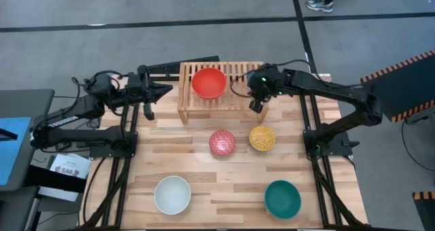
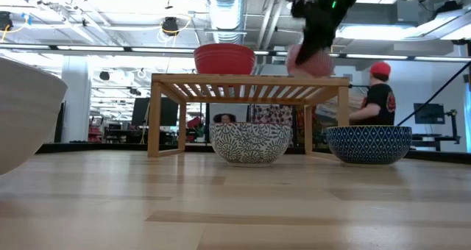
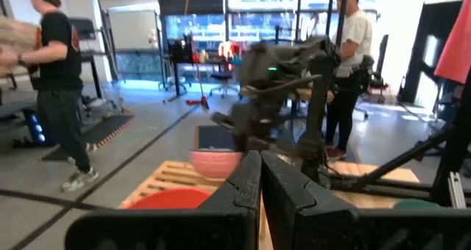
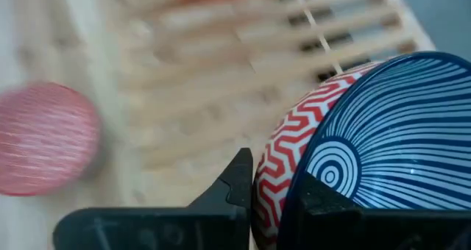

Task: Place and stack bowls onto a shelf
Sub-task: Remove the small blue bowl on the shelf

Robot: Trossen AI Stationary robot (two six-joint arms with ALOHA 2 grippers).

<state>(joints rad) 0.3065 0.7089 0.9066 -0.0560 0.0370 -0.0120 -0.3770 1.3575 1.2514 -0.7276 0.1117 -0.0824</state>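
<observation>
Almost nothing legible anywhere. Only a white sheet on the floor beside the table's left edge carries dark print resembling "SA6", too small to confirm. No readable marks on bowls, shelf or arms.

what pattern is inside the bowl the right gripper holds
Blue-and-white radial stripes inside the small round bowl; right wrist view shows it best.
</observation>
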